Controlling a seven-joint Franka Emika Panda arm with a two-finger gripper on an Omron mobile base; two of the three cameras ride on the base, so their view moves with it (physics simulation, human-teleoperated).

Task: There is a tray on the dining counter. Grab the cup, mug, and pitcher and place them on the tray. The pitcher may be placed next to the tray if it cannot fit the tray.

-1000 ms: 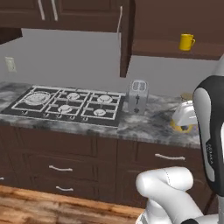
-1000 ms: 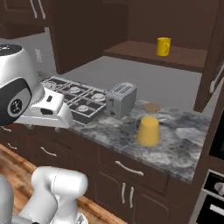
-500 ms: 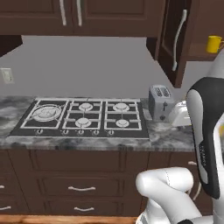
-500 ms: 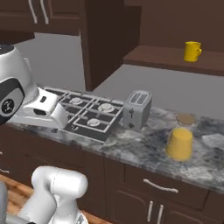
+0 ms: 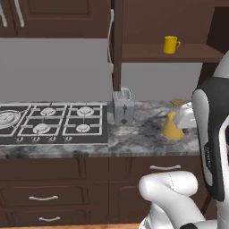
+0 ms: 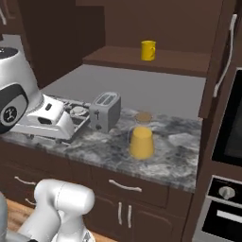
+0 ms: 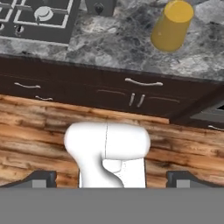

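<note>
The orange-yellow pitcher [image 6: 141, 140] with its tan lid stands upright on the stone countertop right of the toaster; it also appears as pitcher [image 5: 171, 127] and pitcher [image 7: 172, 25]. The plain yellow mug [image 5: 170, 44], mug [image 6: 148, 50], sits on a dark wood shelf above that countertop. My gripper [image 7: 112, 180] hangs over the floor in front of the cabinets, well short of the pitcher. It is open and holds nothing, its fingertips [image 7: 42, 178] set wide apart. The tray, cup and dining counter are out of view.
A silver toaster [image 5: 123, 107] stands between the gas stove [image 5: 49, 123] and the pitcher. A built-in oven [image 6: 227, 123] fills the wall right of the countertop. Dark drawers [image 7: 131, 94] line the front, above the wooden floor [image 7: 35, 127].
The whole picture has shifted: the base has driven right along the counter, so the pitcher and the mug shelf sit nearer the middle. The gripper stays open.
</note>
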